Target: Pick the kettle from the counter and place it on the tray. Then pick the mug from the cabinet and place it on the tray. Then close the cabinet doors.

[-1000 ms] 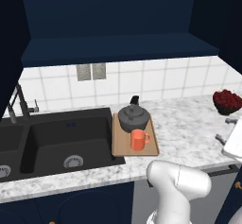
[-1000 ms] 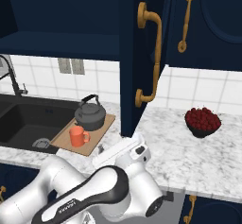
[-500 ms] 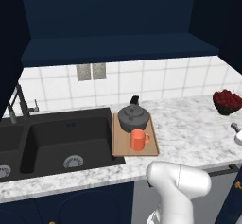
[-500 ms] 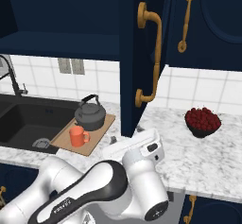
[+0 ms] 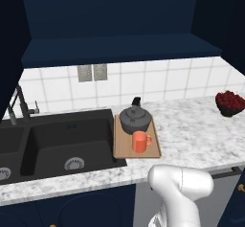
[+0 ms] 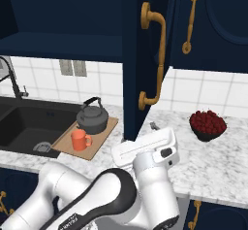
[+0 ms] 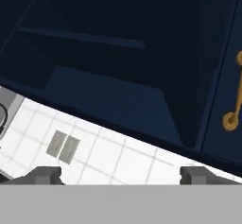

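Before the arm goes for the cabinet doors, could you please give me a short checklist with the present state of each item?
1. kettle on tray: ok.
2. mug upright on tray: ok.
3. end effector open, holding nothing: ok.
4. cabinet door closed: not ok, it stands open.
5. Door's gold handle free of obstruction: ok.
6. bowl of red fruit out of the door's swing: cannot tell.

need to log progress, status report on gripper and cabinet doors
Gripper open, empty. Kettle and mug on tray. Right cabinet door open.
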Motion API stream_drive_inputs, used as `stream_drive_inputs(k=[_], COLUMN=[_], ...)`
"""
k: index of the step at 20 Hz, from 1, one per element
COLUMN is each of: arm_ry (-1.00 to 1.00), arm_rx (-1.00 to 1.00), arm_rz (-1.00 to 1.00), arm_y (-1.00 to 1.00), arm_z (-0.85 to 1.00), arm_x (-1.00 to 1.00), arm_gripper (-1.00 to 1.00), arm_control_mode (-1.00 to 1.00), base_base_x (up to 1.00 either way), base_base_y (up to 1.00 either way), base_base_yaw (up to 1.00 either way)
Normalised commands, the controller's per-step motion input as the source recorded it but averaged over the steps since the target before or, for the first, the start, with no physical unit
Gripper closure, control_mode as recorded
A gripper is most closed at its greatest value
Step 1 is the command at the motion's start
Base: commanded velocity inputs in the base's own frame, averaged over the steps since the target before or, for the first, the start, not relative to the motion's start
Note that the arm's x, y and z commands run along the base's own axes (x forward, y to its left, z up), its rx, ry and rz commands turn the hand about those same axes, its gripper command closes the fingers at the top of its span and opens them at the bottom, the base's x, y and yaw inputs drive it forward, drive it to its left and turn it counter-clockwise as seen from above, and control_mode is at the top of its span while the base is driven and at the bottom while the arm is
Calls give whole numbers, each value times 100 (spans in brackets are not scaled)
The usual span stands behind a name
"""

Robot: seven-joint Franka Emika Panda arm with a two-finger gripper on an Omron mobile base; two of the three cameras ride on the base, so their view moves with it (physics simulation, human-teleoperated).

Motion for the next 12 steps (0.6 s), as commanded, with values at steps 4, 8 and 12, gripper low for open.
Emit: stream_drive_inputs(k=[4,8,12], arm_ry=[-30,-33,-32], arm_rx=[0,-1,-11], arm_rz=[0,0,0], arm_y=[-8,0,6], arm_z=[62,61,55], arm_x=[-24,-25,-33], arm_gripper=[-100,-100,-100], arm_control_mode=[-100,-100,-100], base_base_x=[0,0,0], base_base_y=[0,0,0], base_base_yaw=[0,0,0])
